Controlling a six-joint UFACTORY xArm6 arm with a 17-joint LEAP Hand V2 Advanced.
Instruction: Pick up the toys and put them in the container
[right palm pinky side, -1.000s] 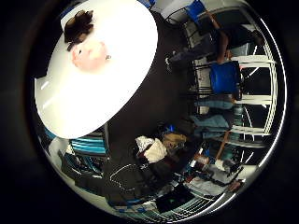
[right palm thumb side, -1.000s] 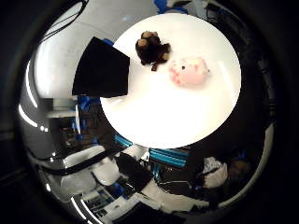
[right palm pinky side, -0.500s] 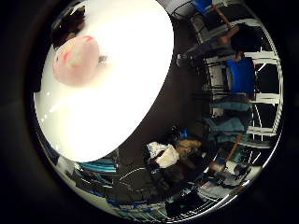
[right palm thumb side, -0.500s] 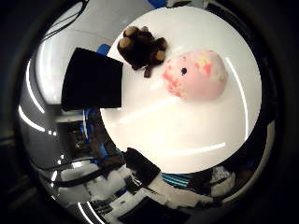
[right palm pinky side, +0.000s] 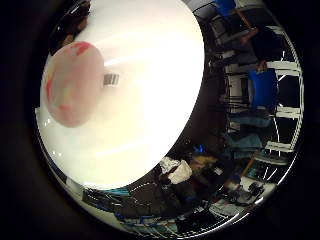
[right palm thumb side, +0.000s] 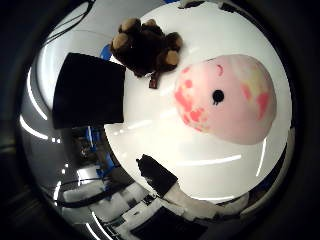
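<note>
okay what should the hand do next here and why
Probably keep lowering onto the pink toy and close around it: it fills much of the view, so it is close, and it lies free on the white table, apart from the brown toy.

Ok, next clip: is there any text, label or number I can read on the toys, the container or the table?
None readable.
Small tag on the round pink plush toy: striped marks, too blurred to read.
Brown plush monkey, black square container, round white table: no print visible.

White worktop (right palm thumb side: 150, 135); pink plush (right palm thumb side: 227, 100) with red and yellow blotches and a black eye; dark brown toy (right palm thumb side: 145, 47) with tan paws; black container (right palm thumb side: 87, 90).
</note>
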